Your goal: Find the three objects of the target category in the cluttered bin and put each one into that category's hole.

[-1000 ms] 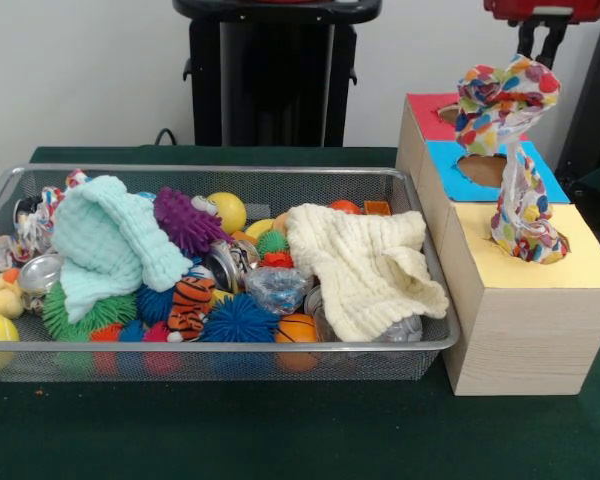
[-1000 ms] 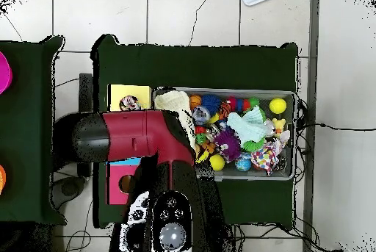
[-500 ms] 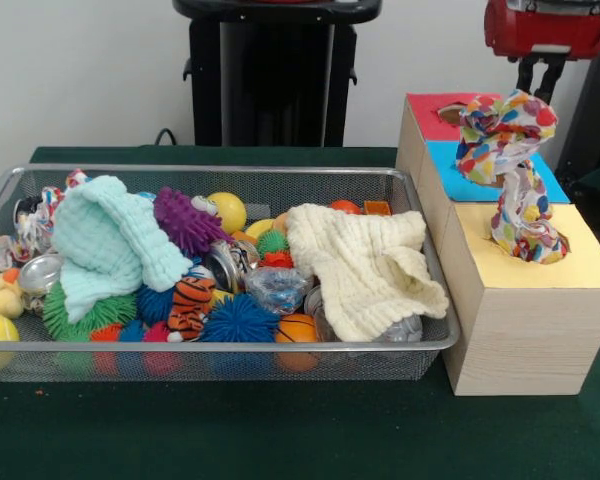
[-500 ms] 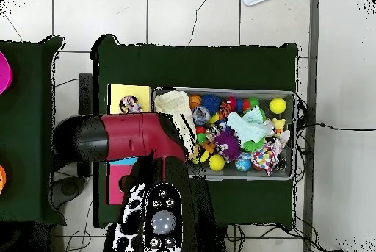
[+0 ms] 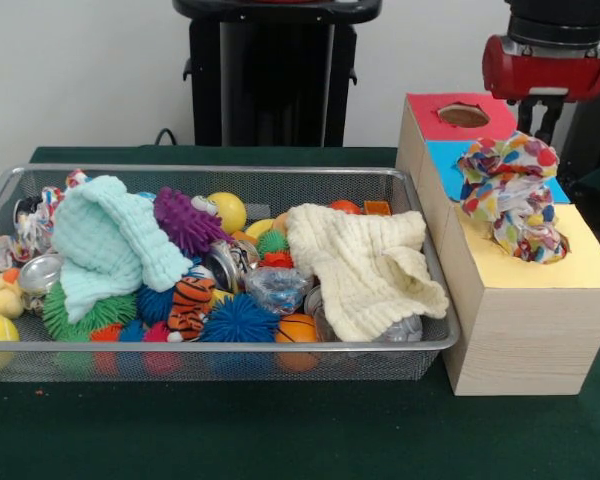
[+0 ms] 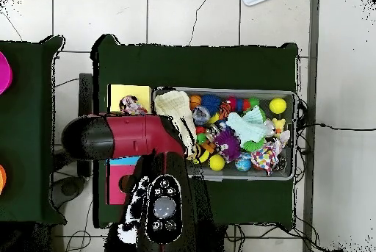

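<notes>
A wire mesh bin sits on a green table, packed with toys: a mint cloth at the left, a cream cloth at the right, and spiky balls, a tiger toy and crushed cans between and under them; the cloths cover part of the pile, so some items are likely hidden beneath. To the right, just beside the bin, stands a wooden box with three coloured tops, red at the far end, blue in the middle, yellow nearest; each has a hole. A multicoloured spotted cloth lies bunched over the yellow hole, its lower part tucked inside and its upper part slumped above the rim toward the blue section; by my judgement it is only part way in and could snag on the hole's edge. The gripper hangs above and behind the cloth, over the blue section; its fingers are mostly hidden behind the cloth, so I cannot tell whether they are apart, together or clamped on fabric. There is open air above the box for the arm to rise; the bin's rim lies near the box's left side, leaving little room between them.
</notes>
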Controlling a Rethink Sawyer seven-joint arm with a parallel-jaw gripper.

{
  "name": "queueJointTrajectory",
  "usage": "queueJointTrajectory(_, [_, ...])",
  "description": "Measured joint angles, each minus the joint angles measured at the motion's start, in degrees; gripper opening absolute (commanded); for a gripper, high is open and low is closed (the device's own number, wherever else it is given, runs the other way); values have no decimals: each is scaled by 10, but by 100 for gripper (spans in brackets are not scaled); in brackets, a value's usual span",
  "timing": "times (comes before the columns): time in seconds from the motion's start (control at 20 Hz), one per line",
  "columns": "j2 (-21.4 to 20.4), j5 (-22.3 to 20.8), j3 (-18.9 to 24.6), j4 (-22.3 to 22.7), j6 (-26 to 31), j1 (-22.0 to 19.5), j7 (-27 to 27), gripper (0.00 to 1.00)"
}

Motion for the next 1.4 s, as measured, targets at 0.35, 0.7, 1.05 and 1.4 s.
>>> queueJointTrajectory(0.35, [11,36,-1,-1,-9,12,0,0])
queueJointTrajectory(0.7, [26,79,-6,-3,-9,38,0,0])
queueJointTrajectory(1.05, [41,103,-6,-4,-16,50,0,0])
queueJointTrajectory(1.4, [65,104,-9,-4,-59,48,0,0])
